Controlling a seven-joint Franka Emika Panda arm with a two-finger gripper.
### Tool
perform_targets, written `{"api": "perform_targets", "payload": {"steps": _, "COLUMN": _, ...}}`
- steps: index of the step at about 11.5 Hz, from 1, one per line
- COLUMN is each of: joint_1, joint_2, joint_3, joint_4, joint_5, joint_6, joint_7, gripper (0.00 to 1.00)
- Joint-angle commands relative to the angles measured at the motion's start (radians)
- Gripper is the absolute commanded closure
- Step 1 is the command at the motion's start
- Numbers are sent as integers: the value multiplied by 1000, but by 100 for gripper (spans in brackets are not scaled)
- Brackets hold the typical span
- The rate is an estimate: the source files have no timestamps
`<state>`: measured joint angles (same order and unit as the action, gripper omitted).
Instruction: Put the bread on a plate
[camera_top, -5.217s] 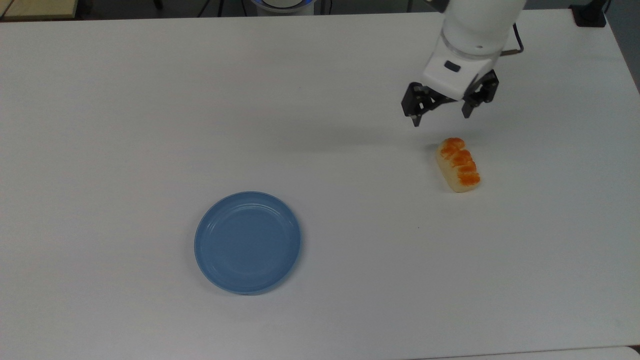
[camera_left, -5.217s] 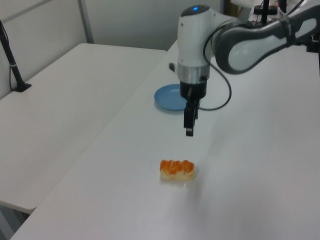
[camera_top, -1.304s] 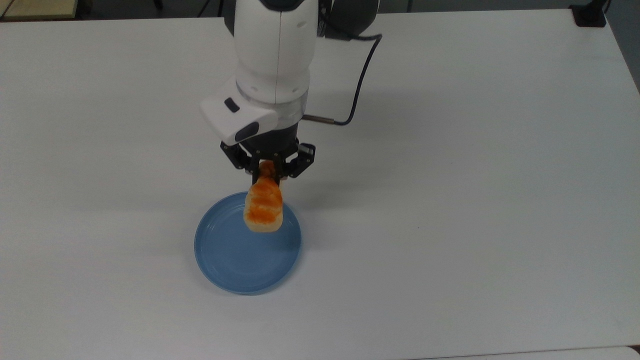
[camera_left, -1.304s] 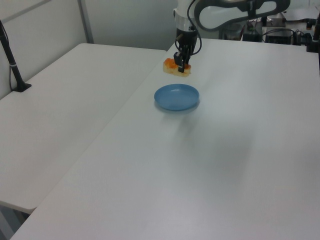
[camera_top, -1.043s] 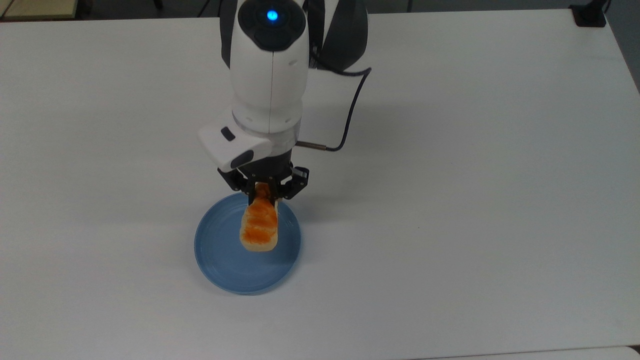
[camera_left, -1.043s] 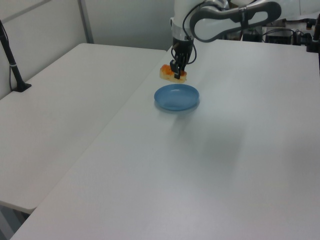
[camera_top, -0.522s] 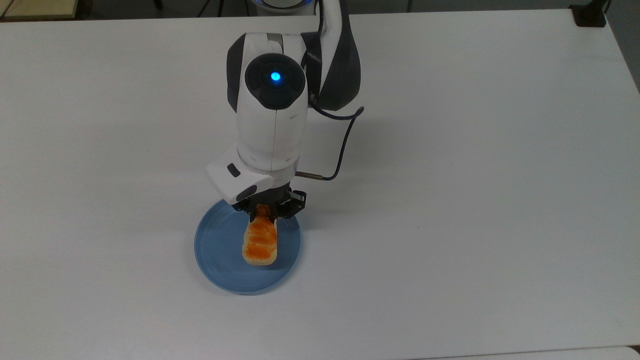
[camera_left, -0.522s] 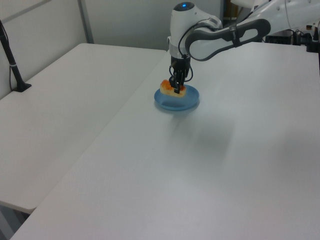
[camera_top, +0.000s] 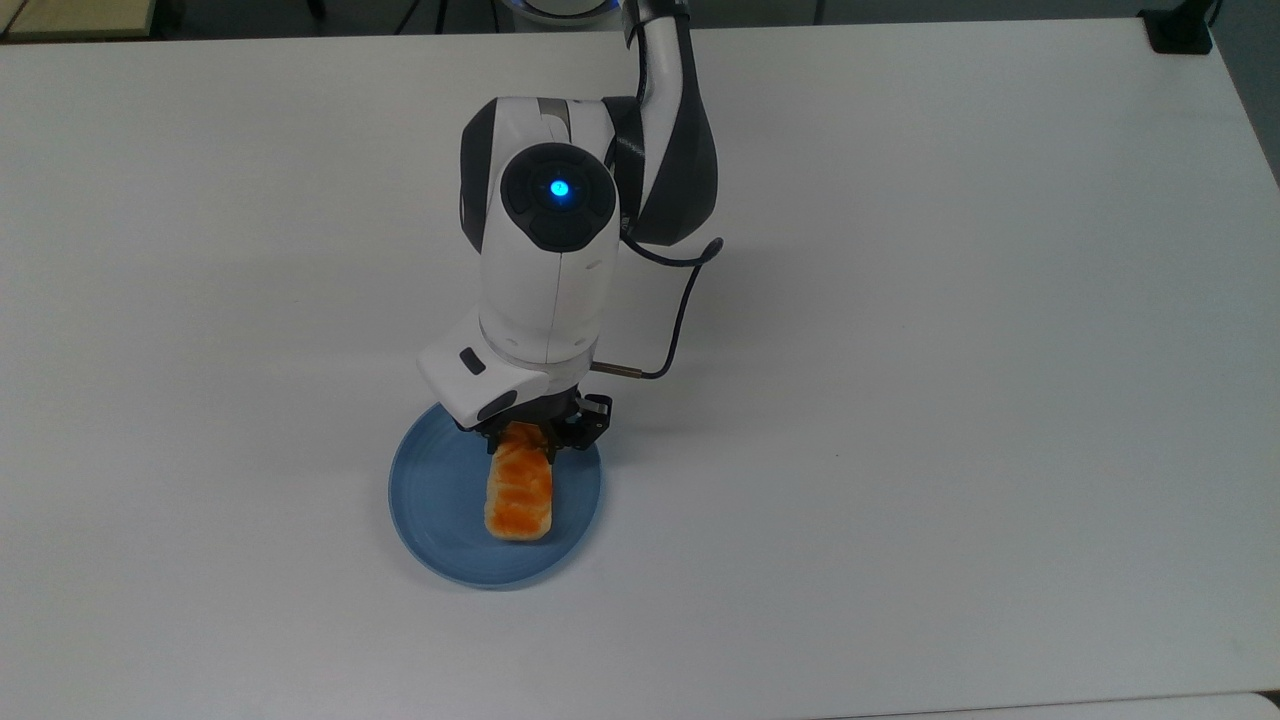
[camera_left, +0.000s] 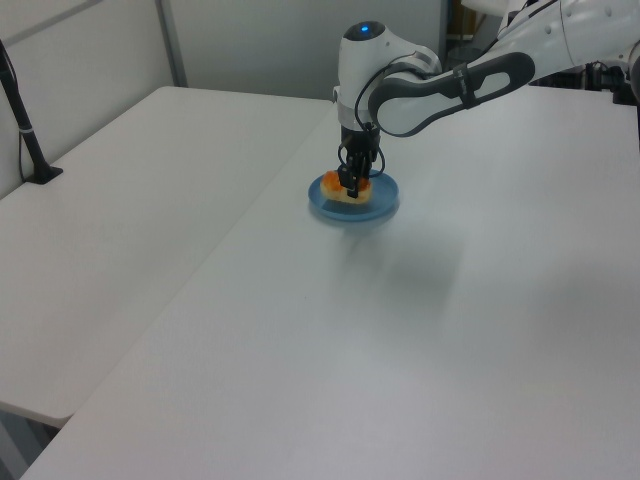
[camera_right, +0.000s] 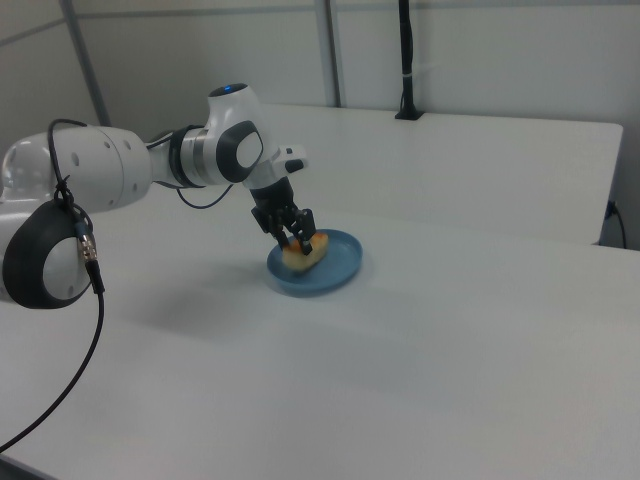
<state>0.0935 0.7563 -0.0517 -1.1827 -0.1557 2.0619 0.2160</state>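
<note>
On plate (camera_top: 440, 500), bread (camera_top: 519, 495) lengthwise (fingers (camera_top: 497, 441) opening)

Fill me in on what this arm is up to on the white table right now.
The Panda arm's gripper is opening around one end of a small bread roll with an orange-brown glazed top. The roll is over the blue plate, low enough to be at or nearly on its surface; whether it fully rests there cannot be told. The fingers are letting go. The plate sits on the white table.
</note>
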Motion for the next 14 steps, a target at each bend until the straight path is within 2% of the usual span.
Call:
{"api": "perform_targets", "payload": {"steps": 1, "joint_1": 6, "joint_2": -3, "joint_3": -8, "joint_4": -6, "joint_5": -27, "joint_6": 18, "joint_7": 25, "gripper": 6}}
{"api": "perform_targets", "payload": {"steps": 4, "joint_1": 0, "joint_2": -20, "joint_3": -8, "joint_4": -8, "joint_5": -25, "joint_6": 11, "joint_7": 23, "gripper": 0}}
{"api": "perform_targets", "payload": {"steps": 5, "joint_1": -7, "joint_2": -58, "joint_3": -8, "joint_4": -11, "joint_5": -24, "joint_6": -3, "joint_7": 22, "gripper": 0}}
{"api": "perform_targets", "payload": {"steps": 7, "joint_1": -15, "joint_2": -161, "joint_3": -5, "joint_4": -35, "joint_5": -10, "joint_6": -111, "joint_7": 20, "gripper": 0}}
{"api": "perform_targets", "payload": {"steps": 8, "joint_1": -17, "joint_2": -219, "joint_3": -4, "joint_4": -37, "joint_5": 19, "joint_6": -209, "joint_7": 25, "gripper": 0}}
{"api": "perform_targets", "payload": {"steps": 9, "joint_1": -27, "joint_2": -288, "joint_3": -8, "joint_4": -38, "joint_5": 83, "joint_6": -311, "joint_7": 19, "gripper": 0}}
{"api": "perform_targets", "payload": {"steps": 10, "joint_1": -38, "joint_2": -351, "joint_3": -8, "joint_4": -40, "joint_5": 105, "joint_6": -398, "joint_7": 17, "gripper": 0}}
{"api": "perform_targets", "payload": {"steps": 12, "joint_1": -41, "joint_2": -473, "joint_3": -8, "joint_4": -43, "joint_5": 108, "joint_6": -538, "joint_7": 8, "gripper": 0}}
{"api": "perform_targets", "payload": {"steps": 14, "joint_1": -46, "joint_2": -622, "joint_3": -8, "joint_4": -128, "joint_5": 108, "joint_6": -621, "joint_7": -80, "gripper": 0}}
